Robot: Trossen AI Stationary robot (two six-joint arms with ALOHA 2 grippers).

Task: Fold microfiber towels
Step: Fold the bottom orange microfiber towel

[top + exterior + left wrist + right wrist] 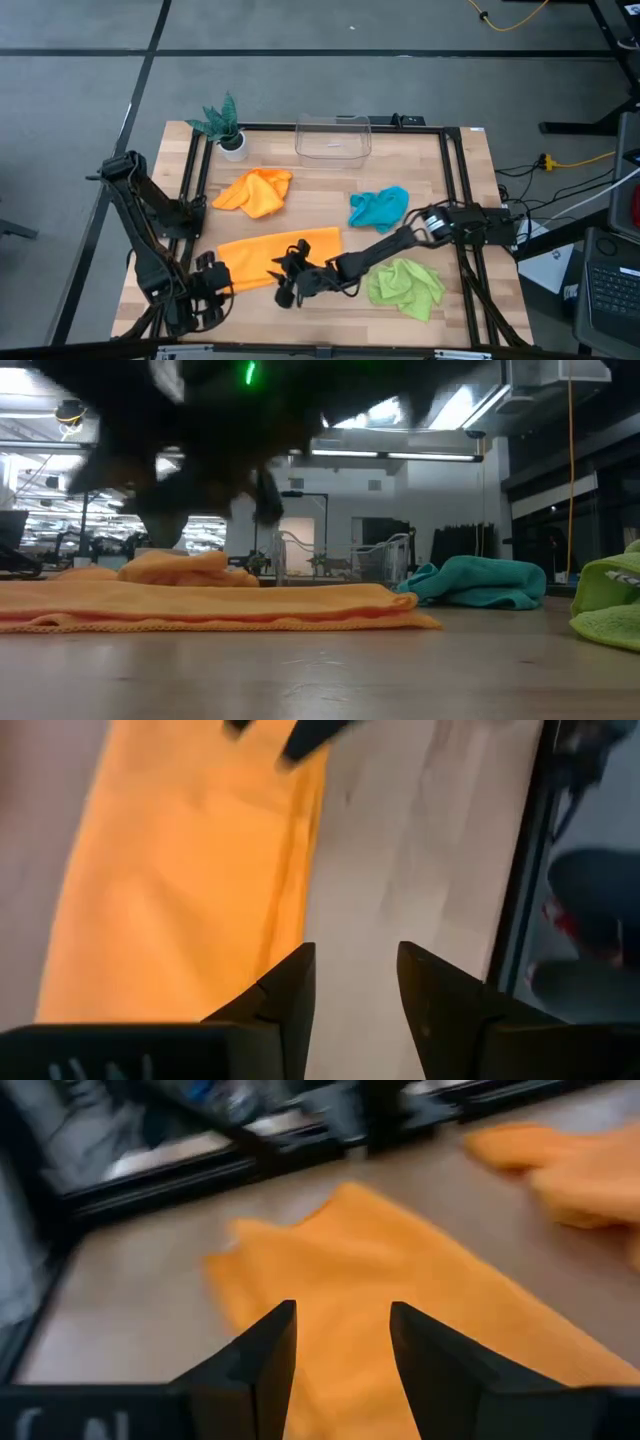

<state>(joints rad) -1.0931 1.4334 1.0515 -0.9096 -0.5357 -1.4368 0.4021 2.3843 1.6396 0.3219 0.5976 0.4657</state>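
A folded orange towel [275,256] lies flat near the desk's [330,185] front edge. The right pincer [288,272] hovers over its front edge, jaws parted and empty. The left pincer [212,292], also parted with nothing between, sits just past the towel's left end.

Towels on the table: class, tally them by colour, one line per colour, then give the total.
Orange towels: 2, one laid flat, one crumpled
Teal-blue towel: 1
Lime green towel: 1
Total: 4
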